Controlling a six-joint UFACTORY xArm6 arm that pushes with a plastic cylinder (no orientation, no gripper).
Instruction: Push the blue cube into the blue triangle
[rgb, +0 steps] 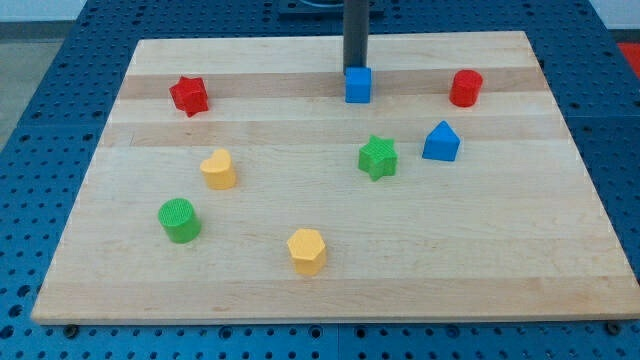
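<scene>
Pale wood covers our desk (330, 270), which sits on a blue perforated base and carries eight blocks: two blue, two red, two green and two yellow, none bearing any writing we can read. We have no fingers, only a dark rod whose end, my tip (355, 67), sits just behind the blue cube (358, 85) near the view's top. The blue triangle (441, 142) lies apart, lower right of that cube, with a green star (378, 157) beside it.

bright, even light; soft shadows, slight blur.
</scene>
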